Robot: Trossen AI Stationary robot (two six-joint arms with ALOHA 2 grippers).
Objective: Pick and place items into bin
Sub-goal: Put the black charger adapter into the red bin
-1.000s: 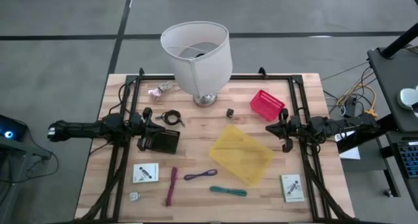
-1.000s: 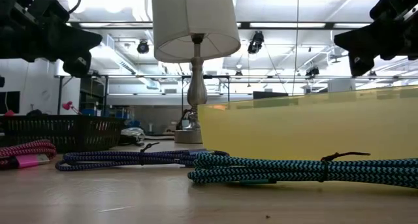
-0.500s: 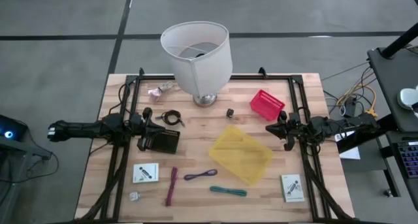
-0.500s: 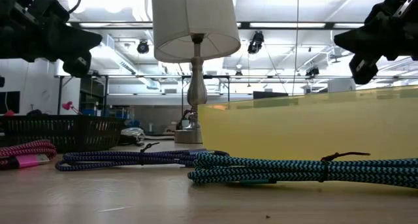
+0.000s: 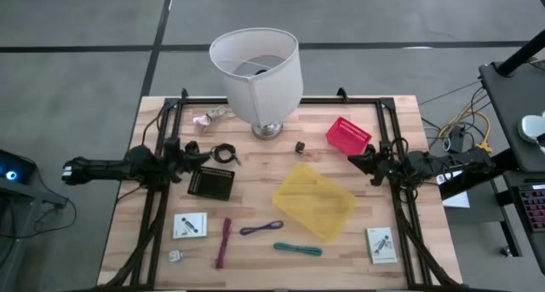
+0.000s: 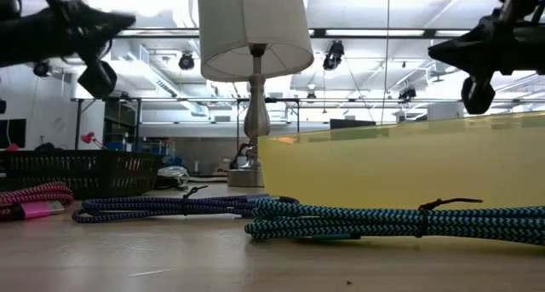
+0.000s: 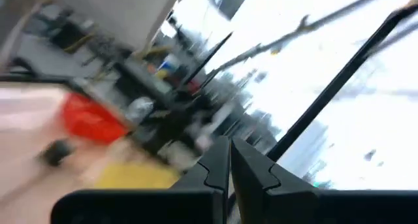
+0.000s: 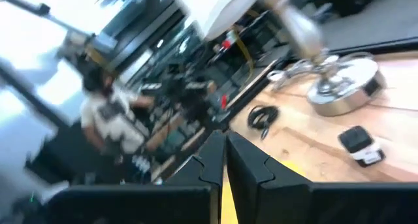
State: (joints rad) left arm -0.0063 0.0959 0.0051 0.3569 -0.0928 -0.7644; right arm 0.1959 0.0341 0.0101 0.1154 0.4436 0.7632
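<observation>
The maroon tie (image 5: 224, 243), purple tie (image 5: 261, 229) and teal tie (image 5: 298, 249) lie flat near the table's near edge. With them are two white packets (image 5: 190, 226) (image 5: 381, 244). The black cube (image 5: 300, 146) and black cord loop (image 5: 224, 153) lie near the lamp's base. My left gripper (image 5: 203, 153) hangs shut above the table, just beyond the black bin (image 5: 211, 183). My right gripper (image 5: 352, 158) hangs shut between the red bin (image 5: 347, 135) and the yellow bin (image 5: 313, 201). In both wrist views the fingertips meet (image 7: 224, 164) (image 8: 222, 153).
The white lampshade (image 5: 257, 66) stands on its metal base at the far middle. A pink wrapper (image 5: 209, 117) lies to its left, and a small clear object (image 5: 174, 256) sits at the near left. A black frame borders the table. A person (image 8: 111, 123) shows beyond the table.
Both grippers have tipped up from pointing down toward level. The left one has drawn off the black bin toward the far edge. The right one has shifted slightly toward the far edge. No object has moved.
</observation>
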